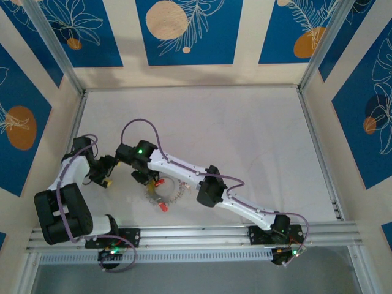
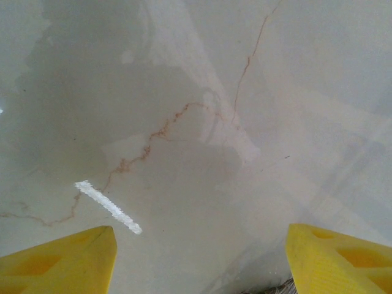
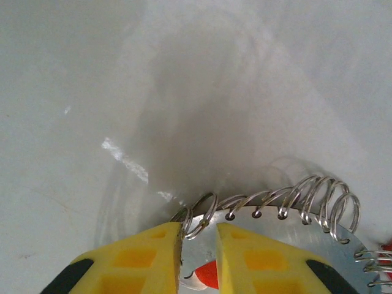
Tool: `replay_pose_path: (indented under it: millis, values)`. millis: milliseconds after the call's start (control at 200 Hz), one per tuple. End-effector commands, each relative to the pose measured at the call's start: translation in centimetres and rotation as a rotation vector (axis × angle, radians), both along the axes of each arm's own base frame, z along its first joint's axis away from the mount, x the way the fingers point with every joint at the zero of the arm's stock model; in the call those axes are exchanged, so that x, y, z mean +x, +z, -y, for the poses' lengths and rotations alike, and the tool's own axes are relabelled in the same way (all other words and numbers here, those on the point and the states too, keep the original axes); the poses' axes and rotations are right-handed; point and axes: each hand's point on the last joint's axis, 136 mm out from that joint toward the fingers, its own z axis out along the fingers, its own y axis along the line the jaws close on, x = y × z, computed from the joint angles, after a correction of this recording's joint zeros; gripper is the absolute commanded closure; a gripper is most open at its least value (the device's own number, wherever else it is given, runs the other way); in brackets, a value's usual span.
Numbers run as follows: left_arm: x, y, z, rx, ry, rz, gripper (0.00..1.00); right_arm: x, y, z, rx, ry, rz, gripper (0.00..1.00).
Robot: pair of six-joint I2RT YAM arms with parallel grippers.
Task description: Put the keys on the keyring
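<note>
The keyring [image 1: 166,193] lies flat on the table [image 1: 245,135], near the front and left of centre, just below the right arm's fingers [image 1: 146,177]. One red-headed key [image 1: 158,182] sits at the ring's upper rim right by those fingers, and another [image 1: 164,207] at its near edge.

In the right wrist view, the yellow fingers [image 3: 153,257] stand close together with a narrow gap between them, poised over the ring's toothed rim [image 3: 288,239]. A small wire loop [image 3: 202,214] on that rim lies just ahead of the gap, and a red key head [image 3: 209,274] shows low within it. Whether they pinch the key cannot be told.

The left arm's fingers [image 2: 61,257] are spread wide over bare table [image 2: 196,122], well left of the ring, holding nothing.
</note>
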Motion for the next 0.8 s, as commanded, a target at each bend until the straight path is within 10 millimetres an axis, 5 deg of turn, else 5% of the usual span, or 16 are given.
replay_pose_path:
  millis: [0, 380, 795]
  values:
    - [-0.2, -0.4, 0.2, -0.027, 0.005, -0.008, 0.28, -0.9, -0.8, 0.2, -0.014, 0.004, -0.049, 0.75]
    - [-0.2, -0.7, 0.6, -0.047, -0.004, -0.004, 0.28, -0.7, 1.1, -1.3, 0.048, 0.037, 0.023, 0.73]
    - [-0.2, -1.0, 0.6, -0.046, -0.030, -0.013, 0.28, -0.1, -0.6, -0.2, -0.007, -0.006, 0.026, 0.76]
